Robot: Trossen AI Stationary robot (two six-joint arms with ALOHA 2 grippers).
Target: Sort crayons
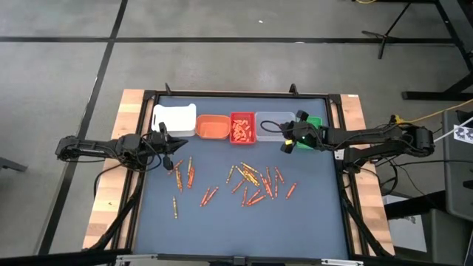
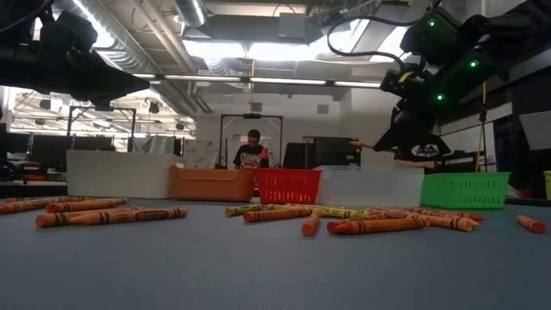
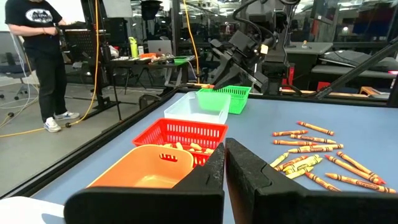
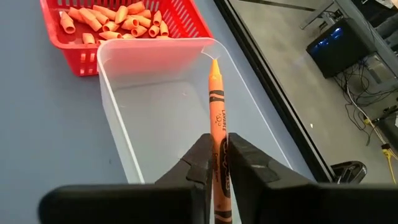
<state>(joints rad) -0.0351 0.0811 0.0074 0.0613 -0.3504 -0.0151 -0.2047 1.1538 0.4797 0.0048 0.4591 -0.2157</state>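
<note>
Sorting well under way but far from done: red bin (image 1: 242, 128) at 12 o'clock already loaded with crayon pieces, clear bin (image 4: 186, 106) bare, some two dozen crayons (image 1: 251, 177) loose mid-table. Right gripper (image 4: 216, 163) over the clear bin at 1 o'clock, fingers narrowly parted around an orange crayon (image 4: 216, 106) between them, seemingly about to drop it. Left gripper (image 3: 224, 168) closed on nothing, idle at 9 o'clock.

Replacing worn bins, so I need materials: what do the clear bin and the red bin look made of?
Clear bin: seemingly smooth, translucent plastic; the table shows through its walls. Red bin: probably moulded plastic with a glossy finish; its walls are an open lattice.
</note>
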